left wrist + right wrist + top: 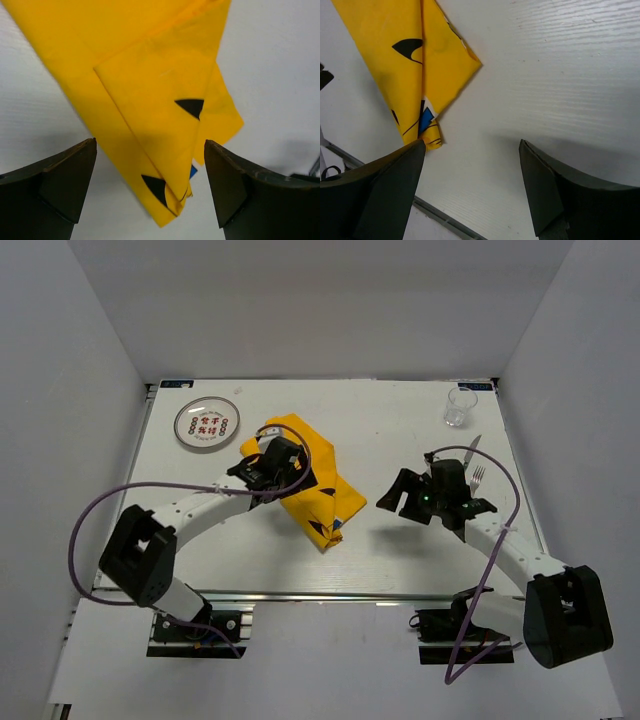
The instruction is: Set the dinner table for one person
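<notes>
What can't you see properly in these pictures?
Top view: the red marks on the plate are too small to read.
Top view: the left arm covers part of the cloth.
Top view: the right arm hides the lower ends of the fork and knife.
Left wrist view: the cloth runs off the top edge.
</notes>
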Controlling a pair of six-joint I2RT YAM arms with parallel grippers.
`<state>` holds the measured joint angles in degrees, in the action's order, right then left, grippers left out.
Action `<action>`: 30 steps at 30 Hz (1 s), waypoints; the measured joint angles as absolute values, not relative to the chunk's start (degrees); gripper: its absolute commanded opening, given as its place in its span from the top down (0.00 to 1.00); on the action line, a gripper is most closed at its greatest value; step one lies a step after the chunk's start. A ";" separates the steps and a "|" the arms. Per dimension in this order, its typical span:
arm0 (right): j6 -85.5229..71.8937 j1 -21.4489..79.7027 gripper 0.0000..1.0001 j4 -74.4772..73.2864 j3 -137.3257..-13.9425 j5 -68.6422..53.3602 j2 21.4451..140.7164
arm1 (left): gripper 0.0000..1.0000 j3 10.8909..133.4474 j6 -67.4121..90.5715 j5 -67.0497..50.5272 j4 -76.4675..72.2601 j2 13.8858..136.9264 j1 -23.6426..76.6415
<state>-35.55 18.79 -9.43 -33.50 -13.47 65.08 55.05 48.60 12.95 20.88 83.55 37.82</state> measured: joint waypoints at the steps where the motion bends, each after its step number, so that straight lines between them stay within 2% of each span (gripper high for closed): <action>1: -35.97 18.94 0.19 -8.54 -33.50 -13.82 65.47 | 0.05 57.30 48.95 14.17 21.96 85.73 37.82; 3: -36.75 19.22 0.18 -6.92 -33.47 -14.37 65.54 | 0.06 60.75 49.21 16.21 23.66 88.99 37.50; 7: -37.39 19.53 0.18 -4.38 -32.64 -15.20 64.64 | 0.17 62.43 48.95 19.00 24.08 92.20 37.04; 15: -37.30 19.57 0.18 -3.31 -30.00 -16.08 63.90 | 0.17 62.76 49.21 20.73 24.21 98.21 36.49; 21: -37.08 19.57 0.18 -2.63 -28.73 -17.69 63.09 | 0.22 62.24 49.63 20.60 20.82 99.59 36.49; 30: -36.21 19.57 0.18 -2.94 -27.18 -18.11 60.45 | 0.46 63.31 50.43 20.60 19.62 103.85 36.49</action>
<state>-36.21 19.57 -2.94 -27.18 -18.11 60.45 63.31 50.43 20.60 19.62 103.85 36.49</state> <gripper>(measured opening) 0.821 0.578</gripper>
